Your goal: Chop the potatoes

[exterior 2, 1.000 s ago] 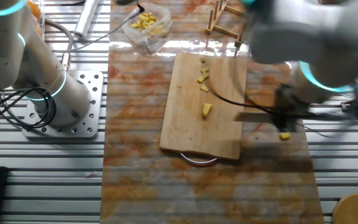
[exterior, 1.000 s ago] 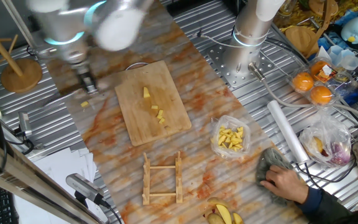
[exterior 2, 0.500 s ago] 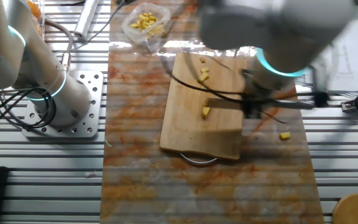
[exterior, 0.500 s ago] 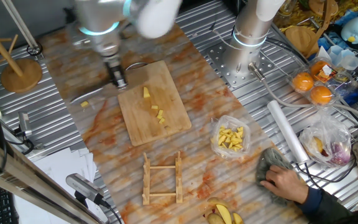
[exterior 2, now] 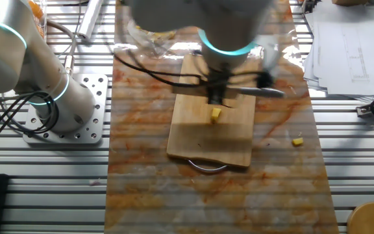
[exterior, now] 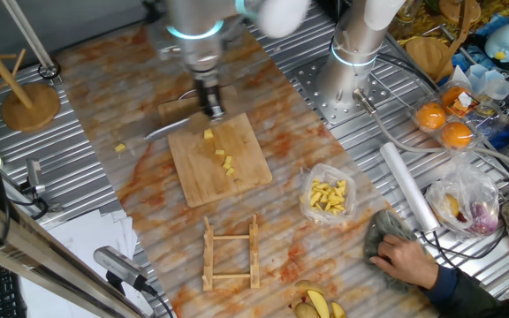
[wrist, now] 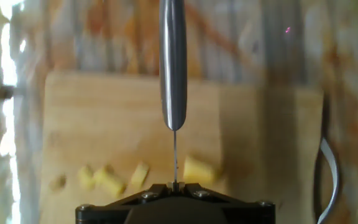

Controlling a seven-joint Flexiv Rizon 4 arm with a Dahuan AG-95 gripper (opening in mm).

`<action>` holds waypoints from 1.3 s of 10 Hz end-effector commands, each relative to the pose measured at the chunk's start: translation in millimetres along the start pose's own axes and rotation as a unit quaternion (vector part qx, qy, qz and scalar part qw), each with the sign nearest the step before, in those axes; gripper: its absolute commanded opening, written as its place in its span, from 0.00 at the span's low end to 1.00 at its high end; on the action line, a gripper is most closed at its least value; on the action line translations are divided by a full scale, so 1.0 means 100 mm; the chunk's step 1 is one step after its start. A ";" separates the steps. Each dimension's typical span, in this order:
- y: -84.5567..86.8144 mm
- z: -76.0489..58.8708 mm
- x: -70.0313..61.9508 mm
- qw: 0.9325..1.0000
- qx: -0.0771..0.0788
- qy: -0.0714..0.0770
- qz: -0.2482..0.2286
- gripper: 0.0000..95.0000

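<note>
The two-finger gripper [exterior: 212, 109] is clamping a steel-handled knife [wrist: 173, 62], its thin blade seen edge-on in the hand view. Just beside and below the blade, the largest pale-yellow potato wedge [wrist: 199, 169] is lying on the rectangular light wooden cutting board [exterior: 237, 172], with smaller yellow cubes [wrist: 107, 182] grouped further along. One stray yellow bit [exterior 2: 297, 141] is sitting on the orange-stained tabletop [exterior 2: 271, 188].

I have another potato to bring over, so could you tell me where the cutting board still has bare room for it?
The cutting board is bare along its near edge, below the small potato bits, and on its left side. Its far end is crowded: the gripper holds the knife there, just above the larger potato piece.
</note>
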State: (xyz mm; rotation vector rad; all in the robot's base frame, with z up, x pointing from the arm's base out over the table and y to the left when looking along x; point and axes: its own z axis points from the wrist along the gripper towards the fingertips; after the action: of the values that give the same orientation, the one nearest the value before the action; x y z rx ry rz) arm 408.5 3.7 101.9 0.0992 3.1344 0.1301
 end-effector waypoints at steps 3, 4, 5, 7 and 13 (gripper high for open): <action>-0.02 0.06 0.02 1.000 0.009 -0.001 -0.003 0.00; -0.03 0.07 0.02 1.000 0.010 -0.002 -0.003 0.00; -0.03 0.07 0.02 1.000 0.010 -0.003 -0.003 0.00; -0.04 0.05 -0.05 1.000 0.013 -0.002 -0.002 0.00; -0.16 0.13 -0.21 1.000 0.021 -0.005 -0.004 0.00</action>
State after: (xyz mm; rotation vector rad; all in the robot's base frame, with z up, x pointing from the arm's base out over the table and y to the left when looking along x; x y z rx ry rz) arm 431.1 -14.7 84.8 0.0885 3.1276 0.0623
